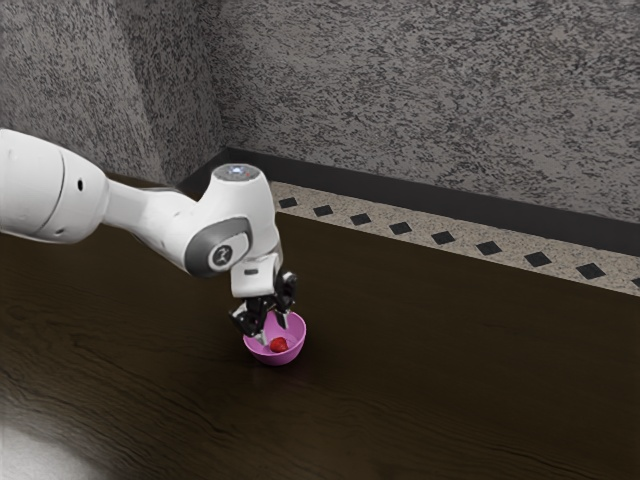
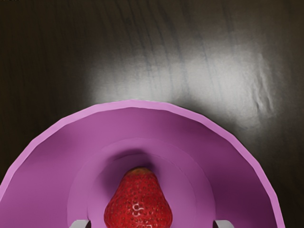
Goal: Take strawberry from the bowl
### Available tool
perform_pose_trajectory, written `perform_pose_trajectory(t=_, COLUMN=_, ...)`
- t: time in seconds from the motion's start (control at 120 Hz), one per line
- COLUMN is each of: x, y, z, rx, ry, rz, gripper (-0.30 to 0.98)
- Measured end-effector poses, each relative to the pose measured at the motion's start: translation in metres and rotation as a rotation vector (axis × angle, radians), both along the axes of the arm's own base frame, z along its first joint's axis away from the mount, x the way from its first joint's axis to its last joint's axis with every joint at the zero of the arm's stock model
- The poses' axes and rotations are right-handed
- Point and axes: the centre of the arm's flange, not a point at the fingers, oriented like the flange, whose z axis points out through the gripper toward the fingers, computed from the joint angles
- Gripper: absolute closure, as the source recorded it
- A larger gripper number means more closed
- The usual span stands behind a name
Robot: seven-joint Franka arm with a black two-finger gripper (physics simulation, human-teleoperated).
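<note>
My gripper [image 1: 274, 328] points down at the pink bowl [image 1: 288, 355], its two fingertips apart at the bowl's opening. The red strawberry [image 1: 279, 345] lies inside the bowl, just below the fingertips. In the wrist view the strawberry [image 2: 137, 202] rests on the floor of the bowl [image 2: 228, 166], and the tips of my gripper [image 2: 151, 224] show on either side of it, with a gap between each tip and the fruit.
The bowl stands on a dark wooden table [image 1: 430, 380]. Behind the table are a tiled strip [image 1: 400, 229] with dark diamonds and a rough grey wall [image 1: 430, 100]. The arm reaches in from the exterior view's left.
</note>
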Motion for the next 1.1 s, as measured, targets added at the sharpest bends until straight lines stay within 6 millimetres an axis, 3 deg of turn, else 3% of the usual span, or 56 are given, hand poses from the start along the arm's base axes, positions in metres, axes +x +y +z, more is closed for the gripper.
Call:
perform_pose_trajectory(t=0.367, x=0.004, y=0.004, z=-0.024, rx=-0.019, ry=0.009, rz=-0.051, gripper=0.39)
perform_pose_trajectory(t=1.1, x=0.014, y=0.006, z=-0.040, rx=-0.040, ry=0.015, rz=-0.087, gripper=0.45)
